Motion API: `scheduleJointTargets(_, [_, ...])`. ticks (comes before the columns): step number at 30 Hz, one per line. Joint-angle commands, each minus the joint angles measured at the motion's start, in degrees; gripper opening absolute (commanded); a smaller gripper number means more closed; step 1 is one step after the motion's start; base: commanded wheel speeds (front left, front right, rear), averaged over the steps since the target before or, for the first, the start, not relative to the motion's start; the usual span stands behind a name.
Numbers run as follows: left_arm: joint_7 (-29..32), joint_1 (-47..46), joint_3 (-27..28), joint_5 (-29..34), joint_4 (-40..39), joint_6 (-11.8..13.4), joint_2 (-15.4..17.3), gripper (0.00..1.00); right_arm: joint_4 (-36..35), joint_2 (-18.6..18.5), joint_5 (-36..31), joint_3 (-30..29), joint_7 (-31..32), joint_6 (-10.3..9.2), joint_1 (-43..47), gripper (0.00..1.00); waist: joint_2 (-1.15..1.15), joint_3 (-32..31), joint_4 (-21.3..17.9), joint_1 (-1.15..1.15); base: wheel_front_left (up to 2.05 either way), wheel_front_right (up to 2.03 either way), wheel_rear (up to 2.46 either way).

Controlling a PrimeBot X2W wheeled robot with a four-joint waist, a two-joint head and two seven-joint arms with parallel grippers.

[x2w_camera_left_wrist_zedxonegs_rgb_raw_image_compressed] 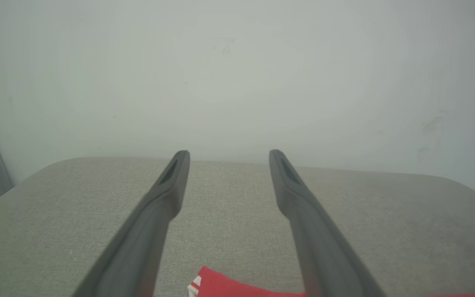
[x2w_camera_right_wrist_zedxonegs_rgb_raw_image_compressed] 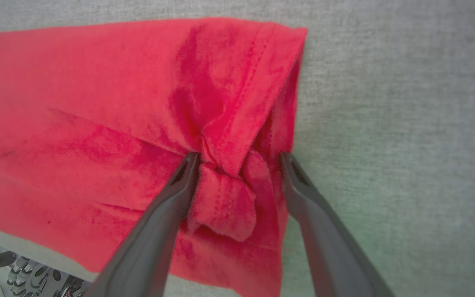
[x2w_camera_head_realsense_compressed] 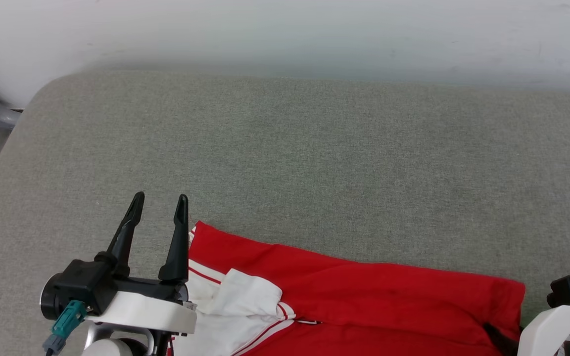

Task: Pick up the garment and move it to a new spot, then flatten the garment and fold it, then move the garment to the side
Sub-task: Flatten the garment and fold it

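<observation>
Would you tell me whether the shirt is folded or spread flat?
Folded: the shirt lies as a narrow band, with its white sleeve laid over it.

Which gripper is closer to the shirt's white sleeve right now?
Left. The left gripper, open, sits right beside the white sleeve at the left end of the garment; the right gripper, open, straddles a bunched red fold at the opposite end.

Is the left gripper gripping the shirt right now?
No, the left gripper has its fingers wide apart with nothing clamped between them, and the garment lies loose on the grey cushion.
</observation>
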Motion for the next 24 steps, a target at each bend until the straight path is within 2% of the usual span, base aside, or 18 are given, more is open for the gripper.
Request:
scheduleJointTargets(1, [-0.24, 0.59, 0.35, 0.39, 0.15, -0.5, -0.52, 1.0, 2.4, 1.14, 0.87, 1.87, 0.98, 0.0, 0.75, 0.09, 0.0, 0.08, -0.09, 0.0, 0.0, 0.0, 0.0])
scheduleJointTargets(2, [-0.24, 0.69, 0.61, 0.65, 0.42, -0.7, -0.71, 1.0, 2.9, 1.11, 1.54, 2.26, 1.11, 0.0, 0.53, 0.0, 0.0, 0.1, -0.22, 0.0, 0.0, 0.0, 0.0])
scheduleJointTargets(8, [-0.25, 1.38, 1.79, 2.1, 1.76, -2.29, -1.77, 1.0, 2.82, -1.26, 3.62, 3.33, -1.29, -0.02, -1.85, 0.0, 0.0, -1.05, -1.09, 0.0, 0.0, 0.0, 0.0])
scheduleJointTargets(15, [-0.25, 3.11, 1.93, 3.08, 3.51, -2.93, -1.65, 1.0, -1.24, -3.9, 3.61, 3.09, -3.16, -0.03, -3.39, 0.0, 0.0, -3.86, -2.06, 0.0, 0.0, 0.0, 0.0])
scheduleJointTargets(19, [-0.25, 4.05, 1.64, 3.17, 4.14, -2.85, -1.49, 1.0, -2.35, -4.65, 2.94, 0.26, -2.4, -0.03, -2.12, 0.0, 0.0, -5.04, -2.61, 0.0, 0.0, 0.0, 0.0])
scheduleJointTargets(24, [-0.17, 4.87, 1.26, 3.19, 4.85, -2.53, -1.42, 1.0, -2.32, -5.19, 2.04, -6.05, -1.42, -0.03, -0.23, 0.0, 0.0, -6.25, -3.17, 0.0, 0.0, 0.0, 0.0])
